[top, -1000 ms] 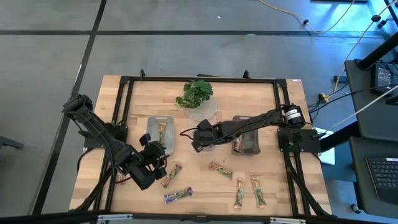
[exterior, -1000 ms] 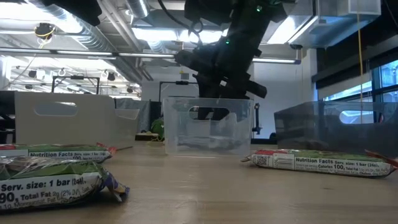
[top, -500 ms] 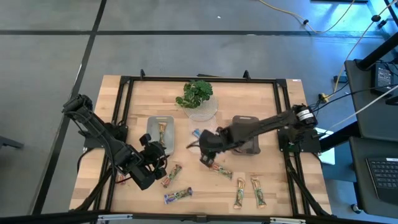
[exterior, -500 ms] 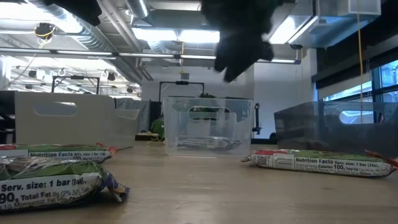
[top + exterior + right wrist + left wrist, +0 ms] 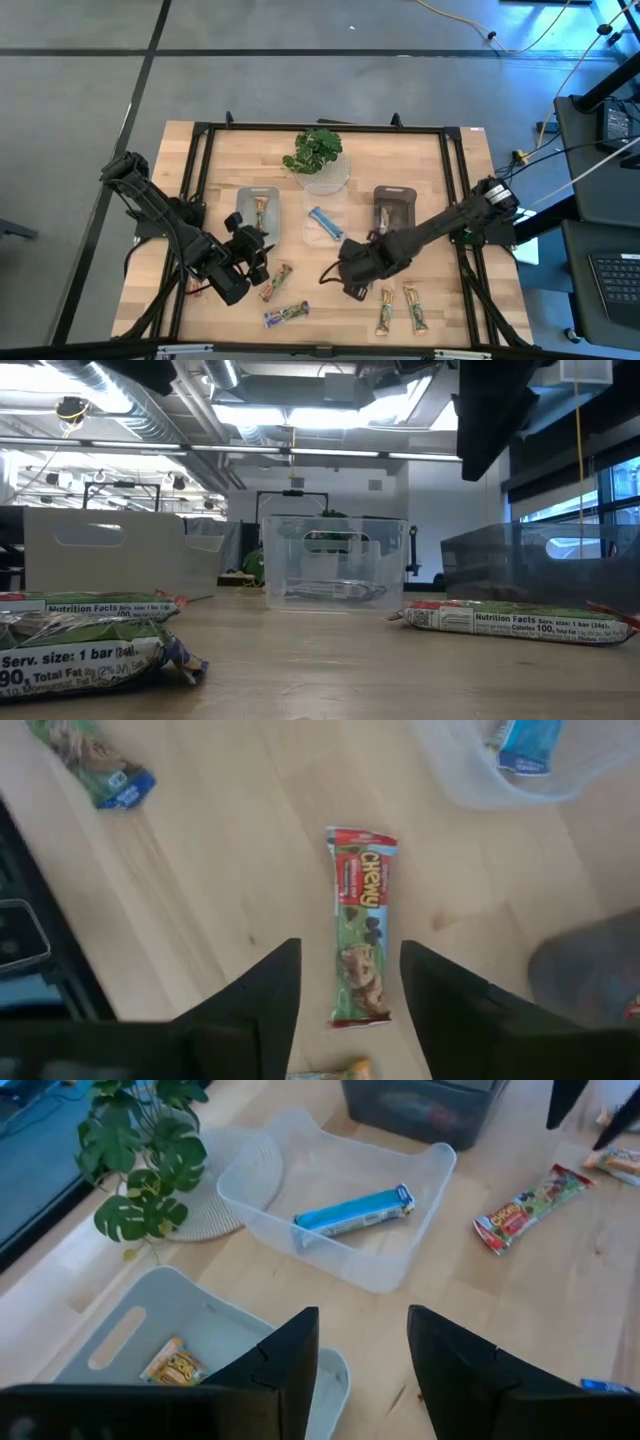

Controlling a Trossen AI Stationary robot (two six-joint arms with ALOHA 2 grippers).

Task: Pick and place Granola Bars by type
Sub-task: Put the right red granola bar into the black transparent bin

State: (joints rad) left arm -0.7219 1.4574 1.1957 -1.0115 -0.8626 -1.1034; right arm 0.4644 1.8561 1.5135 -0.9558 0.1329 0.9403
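Right arm's stretched way out across the table, right gripper (image 5: pixel 352 276) pointing down with fingers (image 5: pixel 262 1000) apart, nothing between them. Left gripper (image 5: pixel 256 262) hangs near the table's front-left, jaws parted too.

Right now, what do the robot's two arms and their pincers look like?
Both arms are black and jointed, made of chunky segments with black cables looping beside them. The left arm ends in a blocky left pincer with two flat, dark, wedge-shaped fingers. The right arm is slimmer, with a round silver-ringed joint near its base, and its right pincer has the same dark fingers.
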